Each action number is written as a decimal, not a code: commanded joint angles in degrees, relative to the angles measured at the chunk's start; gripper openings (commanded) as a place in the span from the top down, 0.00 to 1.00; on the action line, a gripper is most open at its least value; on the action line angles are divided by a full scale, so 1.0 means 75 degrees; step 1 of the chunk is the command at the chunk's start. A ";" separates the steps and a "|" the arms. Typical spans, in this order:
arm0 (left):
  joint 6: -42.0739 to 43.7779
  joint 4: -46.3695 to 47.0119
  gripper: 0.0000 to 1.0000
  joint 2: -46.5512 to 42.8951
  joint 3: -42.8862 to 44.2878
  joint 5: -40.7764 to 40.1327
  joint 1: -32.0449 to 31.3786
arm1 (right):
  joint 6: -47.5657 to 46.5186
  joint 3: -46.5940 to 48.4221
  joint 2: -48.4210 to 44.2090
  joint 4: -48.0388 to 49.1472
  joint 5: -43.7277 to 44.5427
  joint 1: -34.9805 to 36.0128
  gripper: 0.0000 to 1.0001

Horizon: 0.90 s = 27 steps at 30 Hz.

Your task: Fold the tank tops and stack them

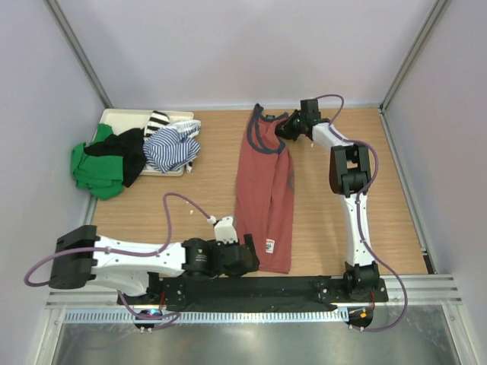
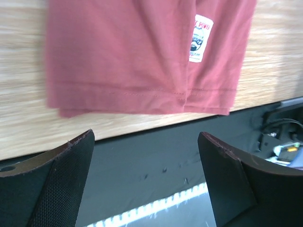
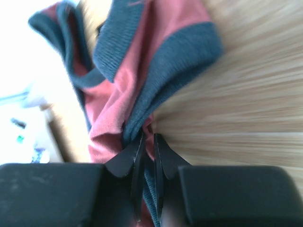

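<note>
From above, the red tank top [image 1: 265, 198] lies flat in the middle of the wooden surface [image 1: 332, 211], stretched from 12 o'clock to 6 o'clock. The right tool [image 1: 283, 125] sits at the top's 1 o'clock corner, by the dark grey straps. The left tool [image 1: 249, 257] is at the top's 7 o'clock corner, near the hem.

The view from above does not show the grips well, but the wrist views do. The right wrist view shows the two fingers [image 3: 135, 151] close together, pinching the grey strap edge and some red cloth. The left wrist view shows its fingers [image 2: 75, 156] wide apart, just short of the hem, over the dark rail [image 2: 156, 161]. A white label [image 2: 201, 38] is sewn near the hem.

At 10 o'clock on the surface is a tray [image 1: 114, 115]. A striped tank top [image 1: 171, 148], a green cloth [image 1: 95, 167] and a black cloth [image 1: 129, 152] are heaped on it, spilling over its edge.
</note>
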 commanded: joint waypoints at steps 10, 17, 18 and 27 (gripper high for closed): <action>0.1764 -0.1041 0.11 -0.1938 -0.0391 -0.0018 0.2005 | -0.1265 0.1553 0.0242 -0.1249 0.2722 -0.0065 0.80; 0.2925 -0.0456 0.11 -0.1974 -0.0543 0.0697 0.3389 | -0.2179 0.1288 -0.0612 -0.0865 0.2372 -0.0077 0.45; 0.3054 -0.0118 0.11 -0.1881 -0.0590 0.1116 0.3553 | -0.2214 0.0926 -0.0752 -0.0712 0.2348 -0.0077 0.43; 0.3430 0.0261 0.11 -0.1329 -0.0509 0.1647 0.4164 | -0.1349 0.1554 -0.0087 -0.0383 0.1657 -0.0217 0.38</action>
